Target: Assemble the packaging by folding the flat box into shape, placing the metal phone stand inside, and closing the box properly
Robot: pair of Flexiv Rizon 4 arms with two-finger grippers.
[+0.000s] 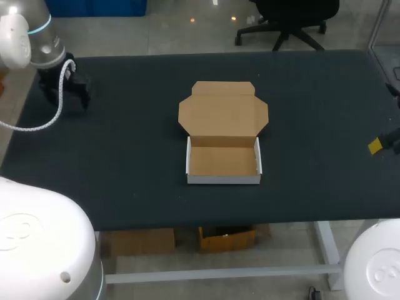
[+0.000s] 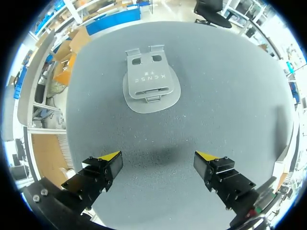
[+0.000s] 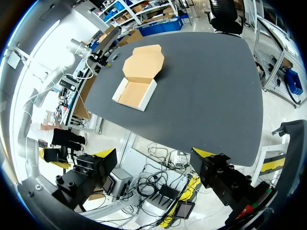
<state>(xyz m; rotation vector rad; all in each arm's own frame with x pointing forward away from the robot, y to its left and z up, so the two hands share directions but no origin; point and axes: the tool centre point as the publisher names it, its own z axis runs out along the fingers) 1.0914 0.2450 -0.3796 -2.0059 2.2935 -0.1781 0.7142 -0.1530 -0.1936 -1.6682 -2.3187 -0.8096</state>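
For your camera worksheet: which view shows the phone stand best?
The left wrist view: the stand lies flat, whole, ahead of the open left gripper. In the head and right wrist views I cannot make it out.

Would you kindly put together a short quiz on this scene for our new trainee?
1. True or false: the phone stand lies inside the cardboard box.
2. The box's lid is: A) open, B) shut, C) torn off.
3. Which hand has the phone stand lying ahead of it?
Key: 1 false; 2 A; 3 the left hand.
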